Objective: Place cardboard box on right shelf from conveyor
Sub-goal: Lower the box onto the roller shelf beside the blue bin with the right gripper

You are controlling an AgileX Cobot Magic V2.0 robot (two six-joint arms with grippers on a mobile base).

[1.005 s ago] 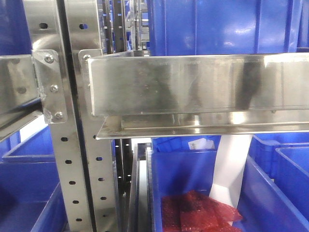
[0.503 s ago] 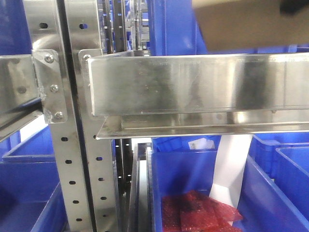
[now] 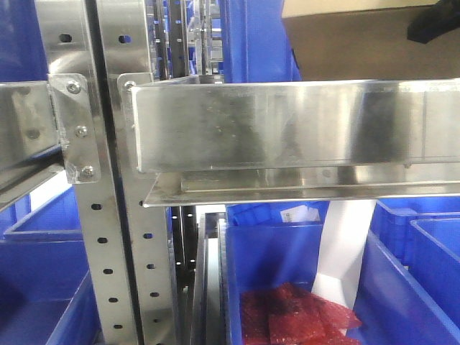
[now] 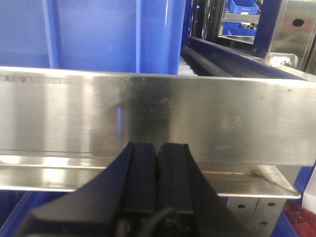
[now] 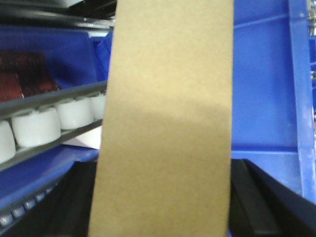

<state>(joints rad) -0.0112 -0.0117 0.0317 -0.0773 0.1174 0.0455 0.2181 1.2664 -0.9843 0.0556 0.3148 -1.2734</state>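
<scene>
Two perforated steel uprights are seen at the left of the front view, with a bolted bracket joining them to a steel tray at the far left. To the right of the uprights, the right shelf spans the frame, its tall mirror-like front lip facing the camera. Below it, a blue bin holding red padded packets is visible, with further blue bins beside it. Above the shelf lip, toward the upper right, the cardboard box is seen raised, its lower edge hidden behind the lip, so contact with the tray cannot be judged. At the box's right end a dark shape, taken to be part of the right gripper, is seen against it.

In the left wrist view, the left gripper is shown with its black pads pressed flat together and nothing between them, just in front of a steel shelf lip.

In the right wrist view, the cardboard box fills the middle as a tall tan band, clasped between the dark fingers of the right gripper, with white rollers and a blue bin wall behind it.
</scene>
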